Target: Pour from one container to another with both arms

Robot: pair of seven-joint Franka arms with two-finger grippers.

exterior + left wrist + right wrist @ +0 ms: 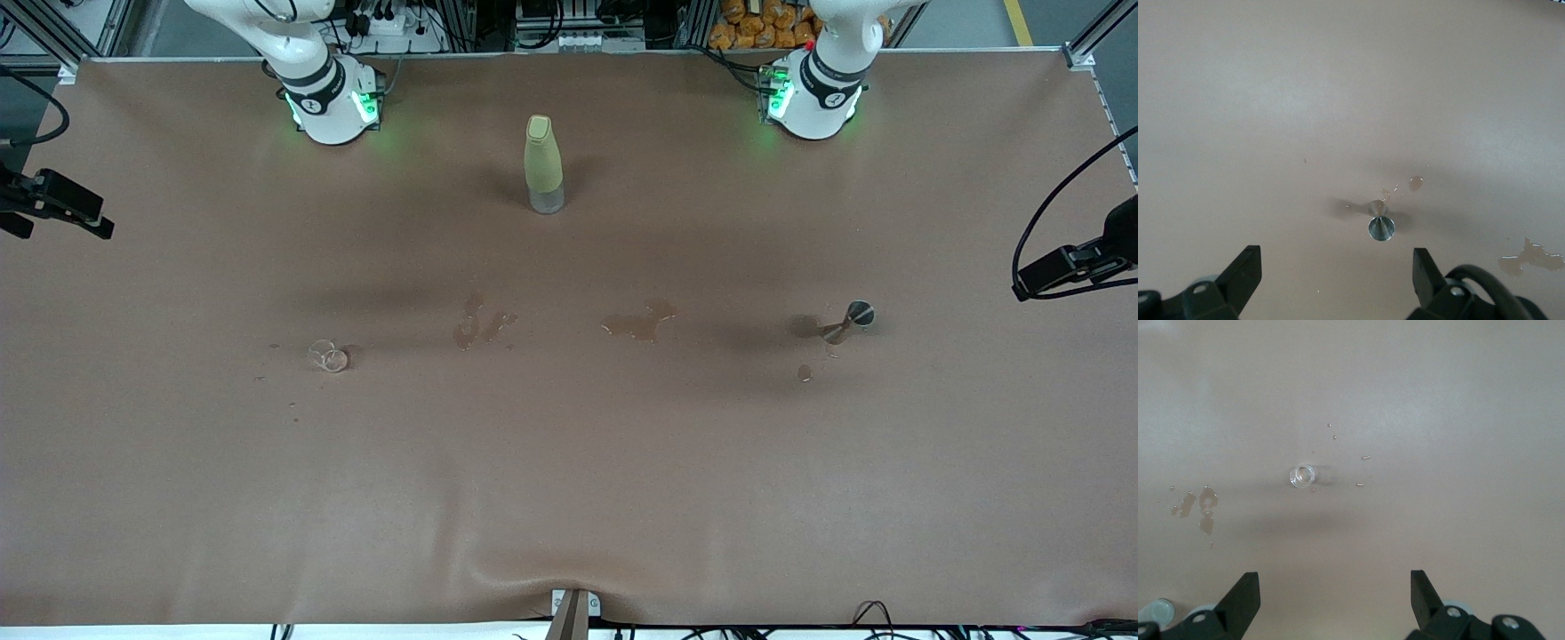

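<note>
Wrist views show left gripper (pixel 1331 277) over metal jigger (pixel 1381 227), right gripper (pixel 1335 600) over glass (pixel 1302 476), both agape; descending to grasp seemingly comes next.

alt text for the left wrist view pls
The open left gripper hangs high over a small metal cone-shaped cup standing on the brown table cover, with small spilled puddles nearby.

text: none legible | labels: none | numbers: none | signs: none

Brown cloth (pixel 569 498) w/ wet stains (pixel 638 324)
</note>
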